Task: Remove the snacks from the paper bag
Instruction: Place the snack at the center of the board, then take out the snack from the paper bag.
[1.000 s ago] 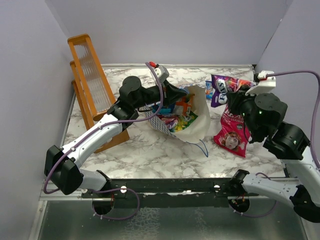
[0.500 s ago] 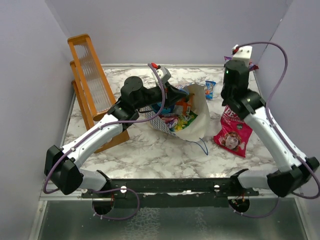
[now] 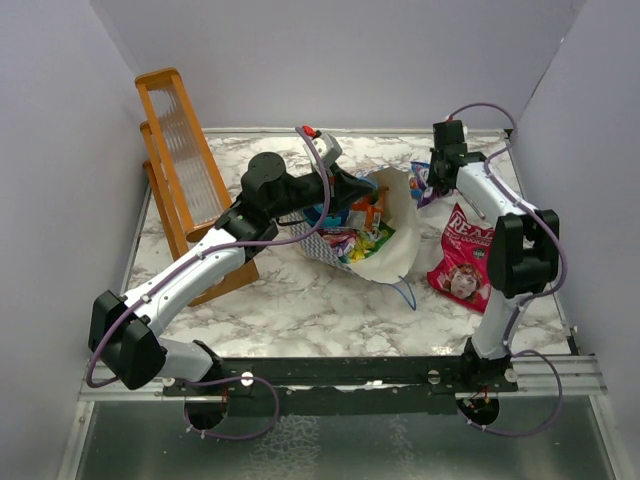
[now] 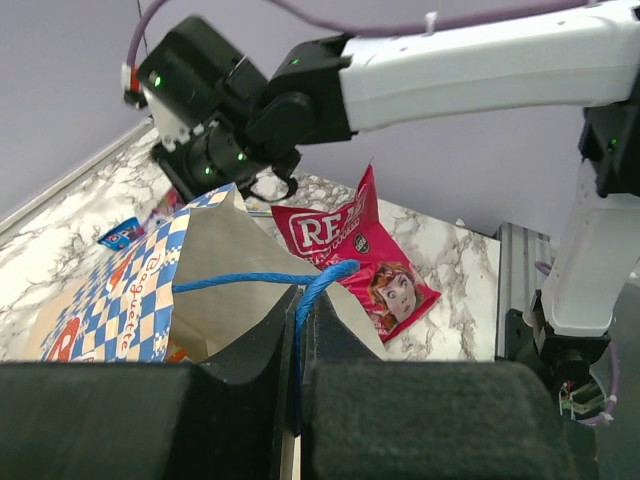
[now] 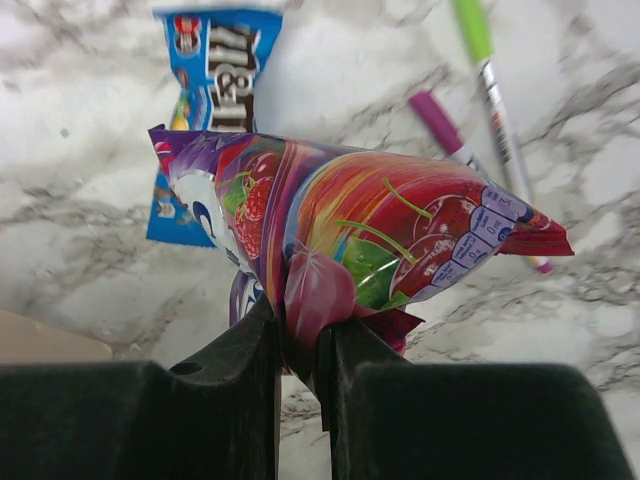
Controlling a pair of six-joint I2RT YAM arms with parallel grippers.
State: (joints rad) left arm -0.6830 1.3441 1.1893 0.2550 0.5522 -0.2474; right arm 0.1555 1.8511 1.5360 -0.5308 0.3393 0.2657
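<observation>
Right wrist view: right claw [image 5: 300, 340] nearly closed, pinching the crumpled lower edge of a purple packet [image 5: 380, 240], which fans out past the tips. Beyond it, up and left, a blue packet [image 5: 215, 75] lies flat on the marble worktop [image 5: 80, 130]. Up and right lie a magenta pen [image 5: 440, 120] and a green pen [image 5: 485, 60].

Left wrist view: left claw [image 4: 300, 310] clamped tight on the blue cord handle [image 4: 250, 281] of the paper bag [image 4: 130, 290]. The cream lining shows just beyond the tips. Farther right, the "REAL" pouch [image 4: 360, 250] lies on the worktop.

Top view: more snacks [image 3: 350, 235] sit inside the bag, just ahead of the left claw.
</observation>
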